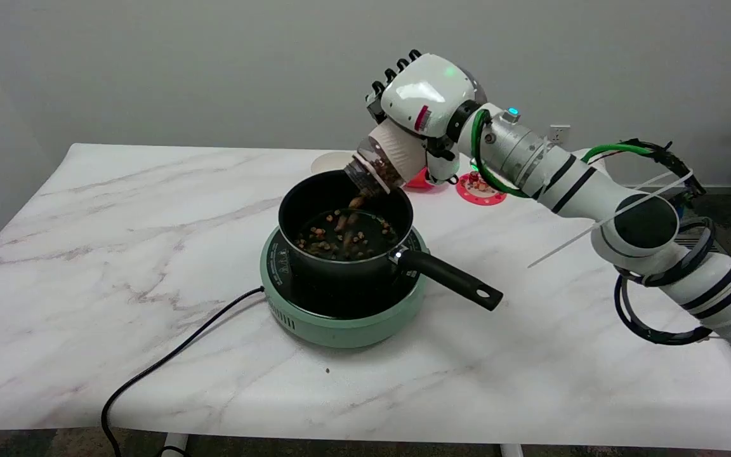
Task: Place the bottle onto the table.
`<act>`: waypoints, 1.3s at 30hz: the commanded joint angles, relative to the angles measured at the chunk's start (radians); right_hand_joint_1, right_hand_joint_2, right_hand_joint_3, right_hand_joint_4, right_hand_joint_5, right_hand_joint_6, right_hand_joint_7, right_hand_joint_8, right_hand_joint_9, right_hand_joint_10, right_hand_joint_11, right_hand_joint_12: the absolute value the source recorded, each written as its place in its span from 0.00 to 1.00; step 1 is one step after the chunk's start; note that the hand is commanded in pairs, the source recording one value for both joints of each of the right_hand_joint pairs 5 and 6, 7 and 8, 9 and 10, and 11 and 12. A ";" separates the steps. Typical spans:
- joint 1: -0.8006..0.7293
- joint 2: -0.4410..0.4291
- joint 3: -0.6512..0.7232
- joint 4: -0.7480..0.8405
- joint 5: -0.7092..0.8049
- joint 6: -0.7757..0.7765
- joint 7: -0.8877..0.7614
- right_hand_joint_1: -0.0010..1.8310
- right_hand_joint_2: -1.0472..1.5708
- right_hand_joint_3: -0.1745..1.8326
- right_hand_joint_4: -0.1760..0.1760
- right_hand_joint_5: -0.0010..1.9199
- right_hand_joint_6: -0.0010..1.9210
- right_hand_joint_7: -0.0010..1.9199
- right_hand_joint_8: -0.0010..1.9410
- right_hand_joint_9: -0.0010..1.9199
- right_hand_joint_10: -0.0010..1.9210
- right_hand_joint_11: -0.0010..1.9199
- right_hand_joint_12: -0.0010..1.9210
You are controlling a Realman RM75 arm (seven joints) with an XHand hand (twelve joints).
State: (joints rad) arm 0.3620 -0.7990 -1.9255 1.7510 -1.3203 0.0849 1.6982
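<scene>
Right hand point(426, 101) gripped the bottle point(383, 164) round its body, tipped mouth-down over the pot point(345, 222); prob. rigid, smooth, light w/ contents spilling, so keep mid-body hold, upright it before setting on table point(118, 209).

Table point(118, 266) white marble, grey-brown veins; stove point(340, 324) mint green, black top; pot point(315, 203) black, black handle, brown bits inside; cord point(169, 362) black; bottle point(383, 160) clear with cream label, brown contents; hand point(422, 95) white, black fingers; arm point(594, 190) white, black bands, green cable; wall point(213, 63) grey.
</scene>
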 commanded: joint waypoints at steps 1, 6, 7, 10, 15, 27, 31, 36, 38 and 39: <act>-0.050 -0.044 0.081 -0.047 0.856 -0.064 0.106 0.83 0.71 0.46 0.50 1.00 1.00 1.00 0.99 0.67 0.67 0.58 0.58; -0.068 -0.074 0.123 -0.123 1.152 0.034 0.107 0.84 0.71 0.48 0.50 1.00 1.00 1.00 0.99 0.67 0.67 0.58 0.58; -0.074 -0.075 0.131 -0.138 1.197 0.058 0.107 0.84 0.71 0.48 0.50 1.00 1.00 1.00 0.99 0.67 0.67 0.58 0.58; -0.082 -0.075 0.152 -0.179 1.271 0.113 0.107 0.84 0.71 0.48 0.50 1.00 1.00 1.00 0.99 0.67 0.67 0.58 0.58; -0.110 -0.072 0.245 -0.331 1.453 0.257 0.107 0.85 0.72 0.47 0.50 1.00 1.00 1.00 0.99 0.68 0.68 0.59 0.59; -0.352 -0.072 0.554 -0.543 1.563 0.568 0.105 0.85 0.72 0.48 0.50 1.00 1.00 1.00 0.99 0.68 0.68 0.59 0.59; -0.415 -0.086 0.604 -0.620 1.597 0.666 0.102 0.84 0.73 0.48 0.50 1.00 1.00 1.00 0.99 0.69 0.69 0.59 0.59; -0.457 -0.097 0.592 -0.754 1.651 0.730 0.105 0.82 0.76 0.47 0.50 1.00 1.00 1.00 0.99 0.71 0.71 0.60 0.60; -0.453 -0.097 0.548 -0.827 1.704 0.769 0.112 0.82 0.76 0.47 0.50 1.00 1.00 1.00 0.99 0.71 0.71 0.60 0.60; -0.452 -0.097 0.532 -0.846 1.723 0.775 0.111 0.82 0.77 0.46 0.50 1.00 1.00 1.00 0.99 0.71 0.71 0.60 0.60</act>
State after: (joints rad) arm 0.0869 -0.8681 -1.4953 1.2913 0.0960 0.5295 1.7970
